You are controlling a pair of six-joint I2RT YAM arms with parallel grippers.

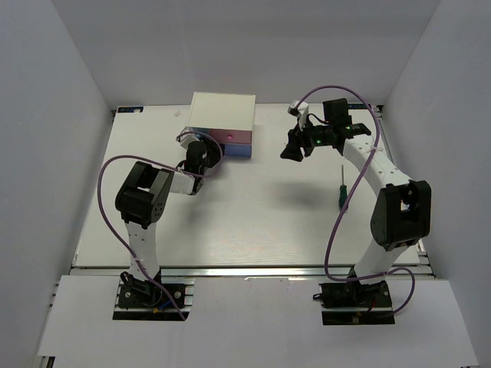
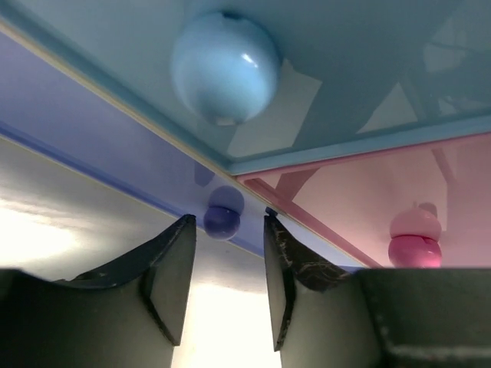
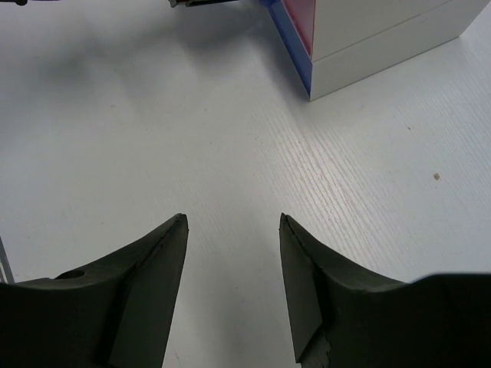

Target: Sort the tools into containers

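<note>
The white box cabinet (image 1: 222, 110) stands at the back centre. In the left wrist view its light blue drawer (image 2: 368, 61) with round knob (image 2: 225, 65), pink drawer (image 2: 360, 199) with pink knob (image 2: 415, 241) and periwinkle drawer (image 2: 92, 130) are shut. My left gripper (image 2: 228, 226) is open, its tips either side of and just short of the periwinkle knob (image 2: 222, 221); it also shows in the top view (image 1: 201, 151). My right gripper (image 3: 232, 222) is open and empty over bare table, right of the cabinet (image 3: 383, 34). A green-handled screwdriver (image 1: 340, 189) lies under the right arm. Wrench and small screwdrivers are out of view.
White walls close in the table (image 1: 253, 222) on three sides. Purple cables (image 1: 107, 172) loop off both arms. A small white scrap (image 1: 178, 113) lies by the cabinet's back left corner. A tiny speck (image 3: 436, 176) lies on the table right of the cabinet.
</note>
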